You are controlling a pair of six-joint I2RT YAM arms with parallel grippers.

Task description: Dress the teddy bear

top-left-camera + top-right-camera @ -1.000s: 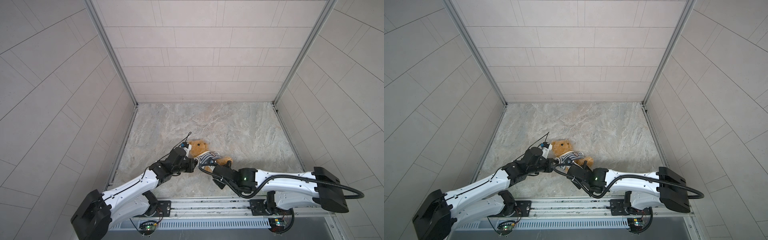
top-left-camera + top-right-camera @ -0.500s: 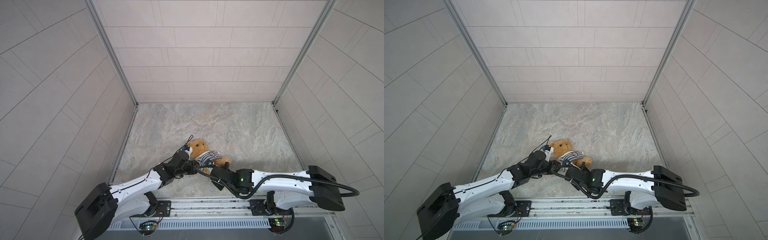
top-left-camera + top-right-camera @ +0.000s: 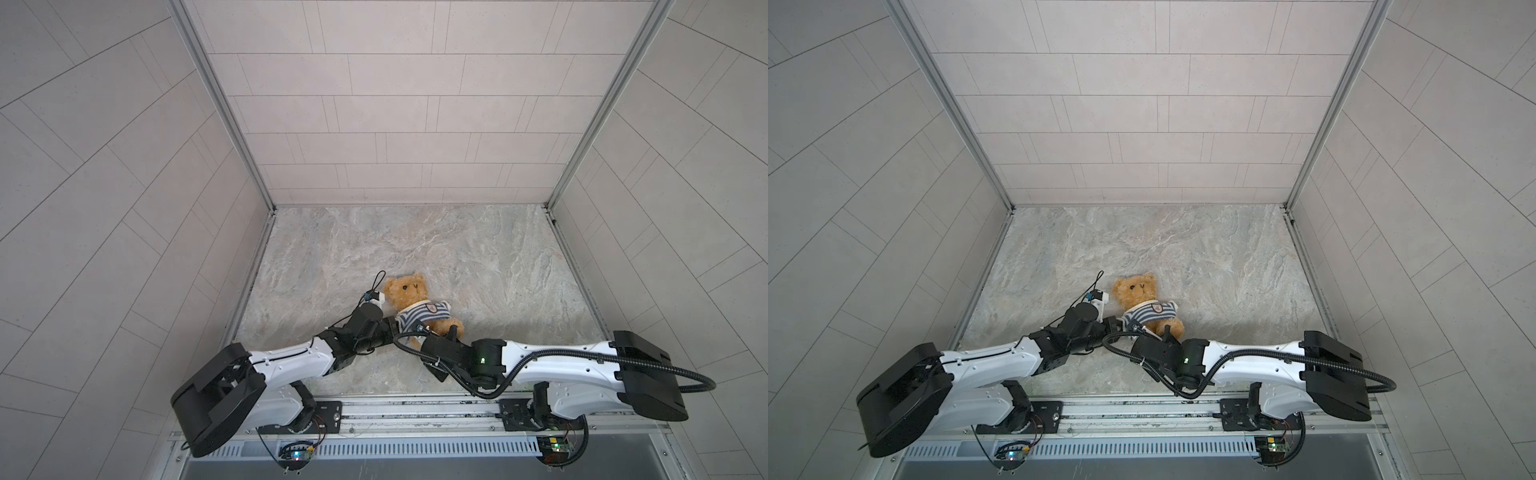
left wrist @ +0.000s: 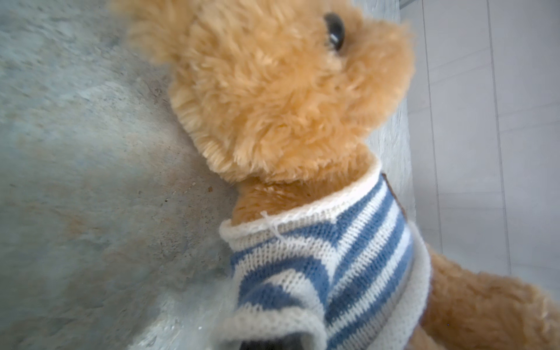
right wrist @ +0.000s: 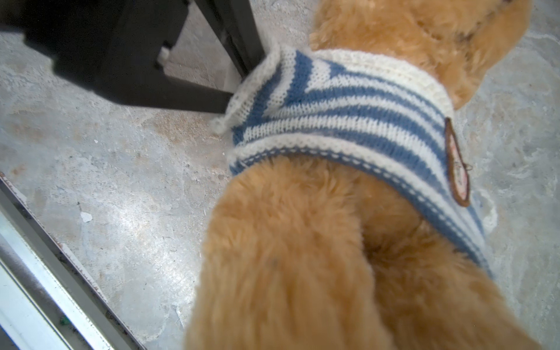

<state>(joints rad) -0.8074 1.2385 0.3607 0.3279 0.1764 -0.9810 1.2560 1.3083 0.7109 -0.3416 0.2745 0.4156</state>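
Pale grey tiled walls point(image 3: 415, 124) box in a marbled stone floor point(image 3: 457, 257). A metal rail point(image 3: 415, 409) runs along the floor's near edge and carries both arms. The left arm point(image 3: 291, 365) and the right arm point(image 3: 552, 365) each stretch low from the rail and meet over the strip of floor just beyond its middle.

There, near the rail, the teddy bear point(image 3: 405, 291) lies on its back, face up. Its long axis runs slantwise to the rail. The head points away from the rail and a little toward the left arm's end of it. The legs point back toward the rail and the right arm's end.

A blue-and-white striped shirt point(image 3: 422, 312) covers the bear's chest, with the collar round the neck and the hem across the belly.

The right gripper point(image 3: 434, 332) sits at the rail-side end of the bear, jaws wide open at its nearer leg. In the right wrist view that furry leg fills the foreground and hides the fingertips.

The left gripper point(image 3: 392, 322) lies beside the bear, toward the left arm's end of the rail. Its jaws are drawn together at the cuff of a shirt sleeve point(image 5: 251, 85) and touch it; whether they pinch the knit I cannot tell.

A small brown-edged badge point(image 5: 457, 169) is sewn on the shirt front.
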